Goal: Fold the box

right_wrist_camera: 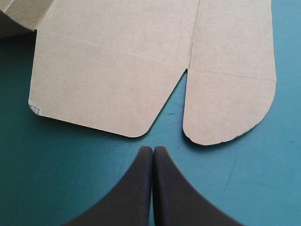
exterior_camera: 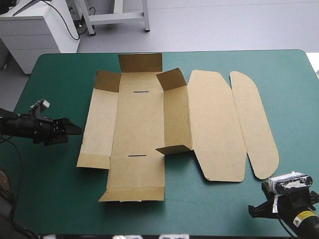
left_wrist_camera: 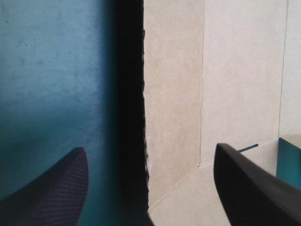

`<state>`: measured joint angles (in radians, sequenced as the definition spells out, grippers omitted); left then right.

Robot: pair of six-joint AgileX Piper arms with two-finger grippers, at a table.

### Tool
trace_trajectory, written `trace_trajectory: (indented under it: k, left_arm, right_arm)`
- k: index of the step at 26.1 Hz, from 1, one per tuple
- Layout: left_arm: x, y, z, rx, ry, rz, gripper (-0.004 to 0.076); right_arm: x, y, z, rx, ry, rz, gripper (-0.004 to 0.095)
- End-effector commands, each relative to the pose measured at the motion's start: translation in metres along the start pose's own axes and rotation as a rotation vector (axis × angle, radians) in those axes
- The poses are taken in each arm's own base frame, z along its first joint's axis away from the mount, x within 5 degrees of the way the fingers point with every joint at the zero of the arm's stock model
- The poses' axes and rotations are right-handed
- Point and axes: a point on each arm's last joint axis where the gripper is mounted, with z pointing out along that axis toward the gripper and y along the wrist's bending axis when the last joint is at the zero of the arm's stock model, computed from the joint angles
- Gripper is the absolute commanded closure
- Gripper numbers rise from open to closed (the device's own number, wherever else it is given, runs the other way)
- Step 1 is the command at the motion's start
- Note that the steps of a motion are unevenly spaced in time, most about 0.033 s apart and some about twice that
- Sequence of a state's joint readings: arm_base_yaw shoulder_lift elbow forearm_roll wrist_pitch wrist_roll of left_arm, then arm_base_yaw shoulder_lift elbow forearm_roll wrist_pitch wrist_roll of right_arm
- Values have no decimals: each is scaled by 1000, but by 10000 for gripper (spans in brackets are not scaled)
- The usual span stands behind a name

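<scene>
The whole tabletop [exterior_camera: 50, 189] and the box [exterior_camera: 139, 124] were seen from high behind, looking forward and down. The box's left edge was viewed closely from above the left claw [left_wrist_camera: 150, 148], its rounded flap ends from above the right claw [right_wrist_camera: 153, 148]; the box was shared by all views.

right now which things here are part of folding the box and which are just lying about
Part of the job:
flat brown cardboard box sheet, some flaps raised
open left gripper, beside the box's left edge
shut right gripper, near the lid's rounded near end

Just lying about:
nothing loose; only the teal-green table cover underneath
</scene>
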<state>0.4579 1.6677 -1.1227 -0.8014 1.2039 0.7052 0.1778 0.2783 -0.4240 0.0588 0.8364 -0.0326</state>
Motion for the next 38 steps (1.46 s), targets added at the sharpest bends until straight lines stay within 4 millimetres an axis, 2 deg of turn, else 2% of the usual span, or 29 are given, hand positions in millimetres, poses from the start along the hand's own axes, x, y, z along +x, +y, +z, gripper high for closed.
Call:
trace_trajectory:
  k: [1,5,9,11,21,31,34,38]
  left_arm:
    - [-2,-16,-6,115,-7,-2,192]
    - [-3,-8,8,125,43,-31,192]
    - [5,-18,34,151,140,-18,192]
    - [7,-25,41,154,168,5,192]
    - [5,-37,48,205,155,24,192]
    - [5,-49,73,245,214,34,205]
    - [5,-48,75,252,212,10,274]
    - [4,-49,75,248,216,-6,494]
  right_arm:
    - [-15,0,-5,1,-78,-3,928]
    - [-15,0,-5,1,-78,-3,928]
    - [-15,0,-5,0,-78,-2,928]
    - [-15,0,-5,0,-78,-2,928]
    - [-15,0,-5,0,-78,-2,928]
    - [-15,0,-5,0,-78,-2,928]
    - [-15,0,-5,0,-78,-2,928]
    - [-15,0,-5,0,-78,-2,928]
